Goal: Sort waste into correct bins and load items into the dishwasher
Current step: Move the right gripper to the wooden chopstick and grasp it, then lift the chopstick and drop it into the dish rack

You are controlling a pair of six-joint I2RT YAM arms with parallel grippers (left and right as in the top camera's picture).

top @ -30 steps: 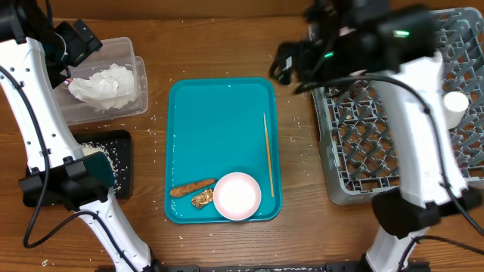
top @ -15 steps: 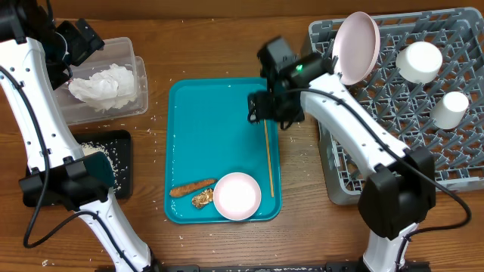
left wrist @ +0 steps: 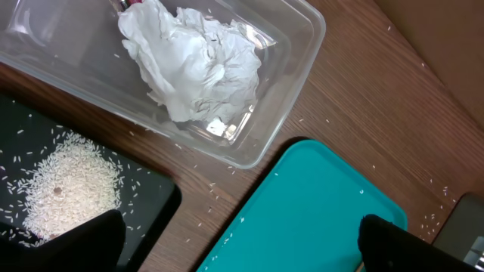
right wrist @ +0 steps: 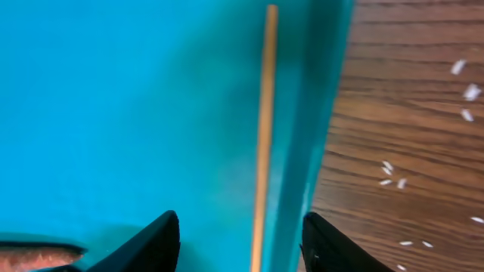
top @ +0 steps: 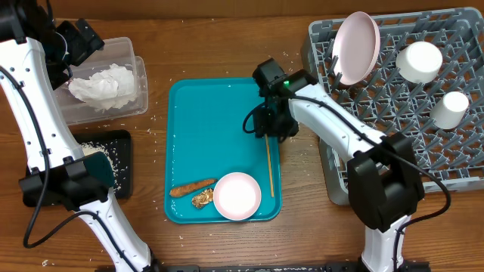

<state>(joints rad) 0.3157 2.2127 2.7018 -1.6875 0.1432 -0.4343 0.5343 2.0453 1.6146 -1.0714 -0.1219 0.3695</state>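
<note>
My right claw [right wrist: 239, 236] hangs low over the right side of the teal tray [top: 212, 121]. Its fingers are spread, one on each side of the thin wooden stick [right wrist: 264, 113] that lies along the tray's right rim. Neither finger touches the stick as far as I can see, so I am gripping nothing.

I judge the step in hand to be picking up that stick. It lies flat and close to the raised rim, and my outer finger sits over that rim. The next move needs a squeeze squarely across the stick, then a straight lift. I cannot tell whether it belongs in the rack [top: 393, 128] to the right of the tray or in a bin.

The bowl [top: 237, 196], carrot strip [top: 192, 187] and crinkled scrap [top: 201, 199] wait at the tray's near edge.

My left claw [left wrist: 242, 245] is wide open and empty, off the tray's far-left corner.
</note>
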